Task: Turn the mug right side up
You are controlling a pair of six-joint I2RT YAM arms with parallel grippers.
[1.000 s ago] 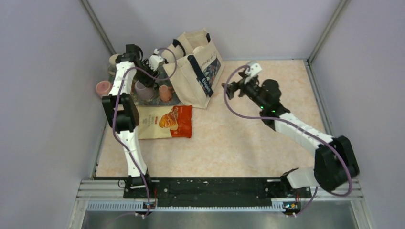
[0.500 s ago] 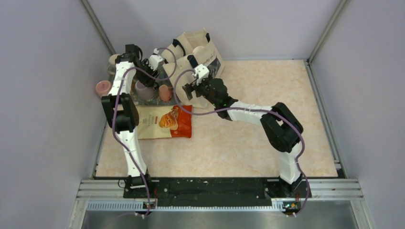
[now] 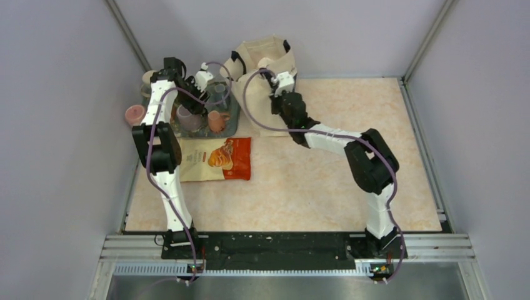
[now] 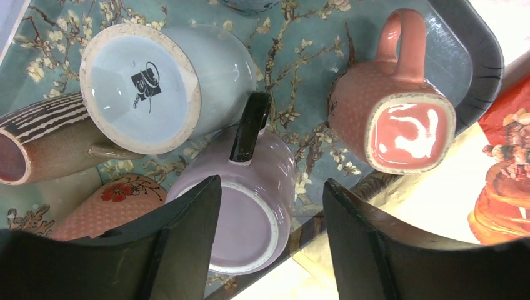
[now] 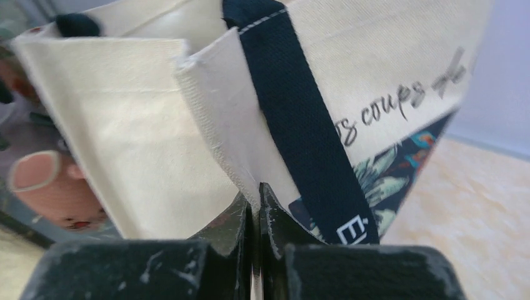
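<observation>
Left end effector hung released over the tray, its two dark fingers spread to either side of the lilac mug without clearly touching it. That mug stood upside down near the tray's edge, foot ring facing up and black handle pointing toward the pale blue mug, which was also base-up and just beside it. A pink dotted mug sat inverted in the tray's corner, and a striped brown mug stood on end at the far edge. Beyond the tray, an orange snack packet lay on the tabletop.

Right end effector was clenched on the cream fabric of the tote bag, pinching a folded edge next to the navy strap.
</observation>
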